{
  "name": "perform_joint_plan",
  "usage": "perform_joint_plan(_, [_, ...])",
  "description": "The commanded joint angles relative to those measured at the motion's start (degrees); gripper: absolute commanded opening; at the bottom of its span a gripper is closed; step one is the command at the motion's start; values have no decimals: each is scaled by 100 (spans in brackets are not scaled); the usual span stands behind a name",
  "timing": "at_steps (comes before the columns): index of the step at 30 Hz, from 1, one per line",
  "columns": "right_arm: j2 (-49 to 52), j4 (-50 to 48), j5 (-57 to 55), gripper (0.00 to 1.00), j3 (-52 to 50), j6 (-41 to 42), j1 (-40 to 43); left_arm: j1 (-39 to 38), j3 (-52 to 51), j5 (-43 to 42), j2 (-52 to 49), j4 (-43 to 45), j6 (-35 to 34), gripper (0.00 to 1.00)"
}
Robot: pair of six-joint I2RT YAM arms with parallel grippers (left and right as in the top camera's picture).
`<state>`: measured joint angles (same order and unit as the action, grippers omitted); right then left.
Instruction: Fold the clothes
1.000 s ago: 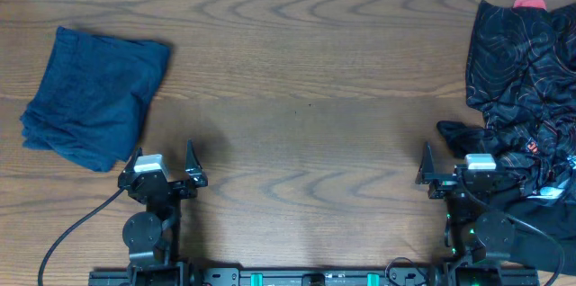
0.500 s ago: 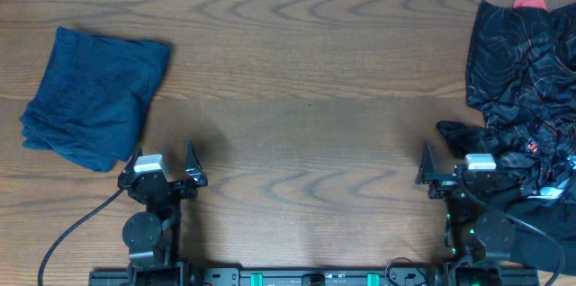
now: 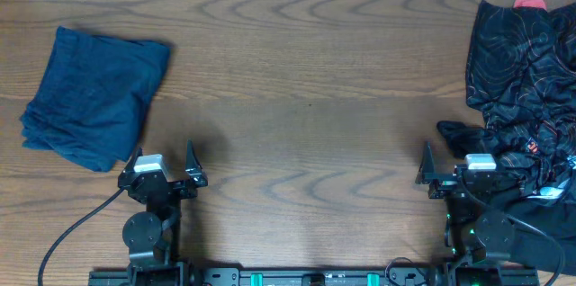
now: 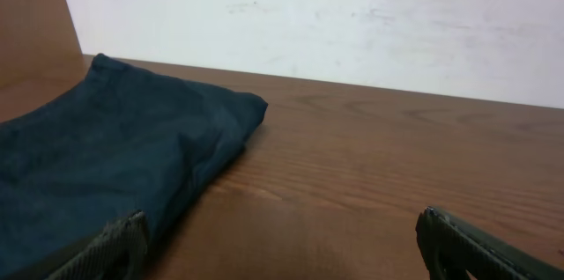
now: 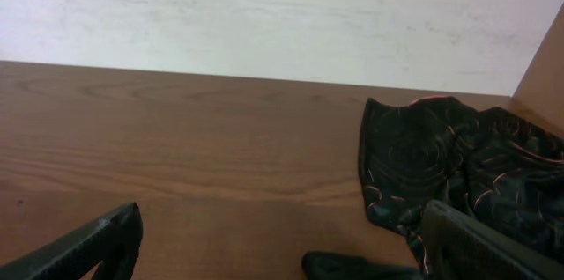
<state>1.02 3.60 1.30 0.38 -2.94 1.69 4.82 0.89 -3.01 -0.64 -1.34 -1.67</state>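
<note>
Nothing has shifted since a second ago: both arms sit parked at the near edge and the garments lie as they were.

On my right, the black jersey (image 3: 522,70) is a crumpled heap, its fabric covered in thin orange contour lines, with a patch of white-orange lettering (image 3: 533,147) showing near its near end. A sliver of red cloth (image 3: 529,3) peeks out at its far end, and a plain black lobe (image 3: 461,131) spills from it toward the counter's middle. Whether that lobe is a separate garment I cannot tell. On my left lies the navy garment (image 3: 94,97), flattened into a rough four-sided bundle with soft creases.

Counting: one patterned jersey, one navy piece, one bit of red, one black lobe, two tools.

The jersey heap runs long from near to far along the right edge of the counter (image 3: 306,79), partly cut off by the frame. The navy bundle also runs near to far, its far end leaning right.

The left tool (image 4: 282,249) stands wide and holds nothing, with the navy piece just beyond its left finger. The right tool (image 5: 282,254) is equally wide and bare, with the black lobe lying just ahead of it.
</note>
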Motion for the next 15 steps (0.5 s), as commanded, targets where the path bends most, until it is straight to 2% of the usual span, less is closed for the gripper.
perform_joint_plan(1, [7, -42, -63, 99, -7, 72, 33, 9, -66, 0, -2, -243, -55, 98])
perform_joint_plan(9, [7, -133, -17, 99, -7, 116, 33, 9, -66, -4, -2, -225, -168, 98])
perform_joint_plan(11, [7, -90, -20, 99, -7, 315, 33, 9, -66, -42, -2, -229, -422, 98])
perform_joint_plan(15, [20, 55, -50, 99, 37, 610, 39, 9, -17, -376, -15, -251, -468, 98])
